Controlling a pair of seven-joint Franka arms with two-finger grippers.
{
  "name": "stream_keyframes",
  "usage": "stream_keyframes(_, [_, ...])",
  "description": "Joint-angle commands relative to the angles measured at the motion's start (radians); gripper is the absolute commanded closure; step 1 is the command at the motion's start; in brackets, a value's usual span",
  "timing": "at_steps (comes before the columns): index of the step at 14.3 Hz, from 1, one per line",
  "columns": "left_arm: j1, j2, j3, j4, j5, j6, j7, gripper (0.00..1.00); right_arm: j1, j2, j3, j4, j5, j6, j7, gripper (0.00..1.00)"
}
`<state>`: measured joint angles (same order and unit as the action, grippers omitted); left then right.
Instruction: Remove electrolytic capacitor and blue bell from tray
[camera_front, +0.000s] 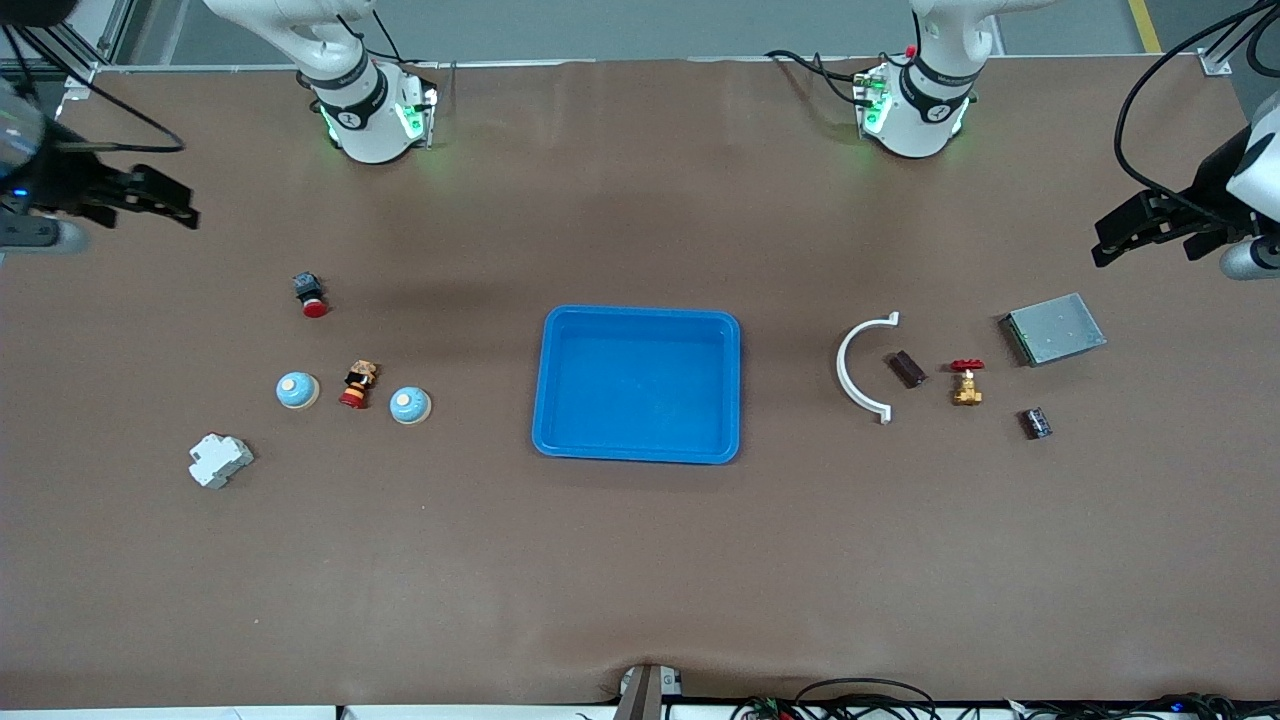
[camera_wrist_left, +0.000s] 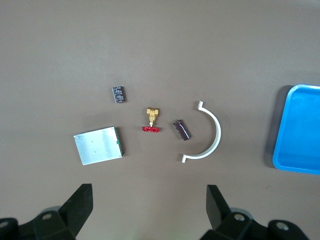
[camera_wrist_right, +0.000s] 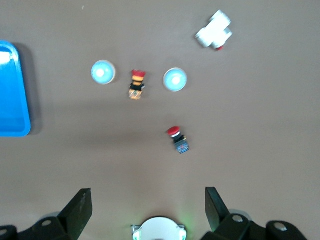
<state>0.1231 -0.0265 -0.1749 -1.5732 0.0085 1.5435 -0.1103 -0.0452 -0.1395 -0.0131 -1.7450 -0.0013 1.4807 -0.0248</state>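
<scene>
Front view: holds a blue tray (camera_front: 547, 380) mid-surface, bare inside, nothing resting on its floor. At the tray's nine o'clock, toward the right arm's end, sits a blue bell (camera_front: 410, 405) on the surface, with a second bell (camera_front: 297, 390) farther out along the same line and a red-capped button (camera_front: 357, 385) between them. At ten o'clock, another button (camera_front: 311, 295); at eight o'clock, a white breaker (camera_front: 220, 461). At three o'clock, toward the left arm's end: a white curved clip (camera_front: 850, 370), then a dark capacitor (camera_front: 907, 369) just beside it, a brass valve (camera_front: 966, 385), a grey box (camera_front: 1052, 328) and a small black part (camera_front: 1036, 423), perhaps also a capacitor. Left end effector (camera_front: 1100, 245) up at the left arm's edge of the surface; right end effector (camera_front: 190, 215) up at the right arm's edge. Left waiting, right moving, both well apart from every item.

Left wrist view: looks down on the capacitor (camera_wrist_left: 181, 129), clear of the tray (camera_wrist_left: 292, 130). Left end effector (camera_wrist_left: 147, 200) spread wide, holding nothing.

Right wrist view: shows both bells (camera_wrist_right: 103, 72) (camera_wrist_right: 175, 79) outside the tray (camera_wrist_right: 15, 90). Right end effector (camera_wrist_right: 148, 200) spread wide, likewise unladen.

Judged from this: removal looks complete, nothing left in the tray to take out.
</scene>
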Motion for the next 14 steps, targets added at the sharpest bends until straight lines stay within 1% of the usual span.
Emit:
stream_keyframes(1, [0.004,-0.020,-0.001,-0.001,-0.025,-0.019,0.027,0.00,-0.027,0.067,0.015,0.145,-0.009,-0.036,-0.006,0.00])
stream_keyframes(3, [0.004,-0.020,-0.006,-0.001,-0.025,-0.019,0.027,0.00,-0.071,0.080,0.016,0.208,-0.005,-0.033,-0.007,0.00])
stream_keyframes(6, [0.006,-0.020,-0.006,0.027,-0.025,-0.034,0.027,0.00,-0.100,0.092,0.018,0.219,0.015,-0.020,-0.007,0.00])
stream_keyframes(7, [0.004,-0.020,-0.006,0.028,-0.025,-0.055,0.027,0.00,-0.093,0.093,0.018,0.214,0.015,-0.002,-0.009,0.00])
stream_keyframes(10, [0.007,-0.033,-0.005,0.025,-0.027,-0.059,0.064,0.00,-0.090,0.089,0.018,0.177,0.014,-0.004,-0.003,0.00])
stream_keyframes(12, [0.010,-0.033,-0.003,0.028,-0.027,-0.060,0.069,0.00,-0.088,0.086,0.021,0.173,0.014,-0.002,0.002,0.00])
stream_keyframes(14, [0.007,-0.035,-0.005,0.027,-0.027,-0.066,0.067,0.00,-0.087,0.067,0.024,0.141,0.014,0.009,0.002,0.00])
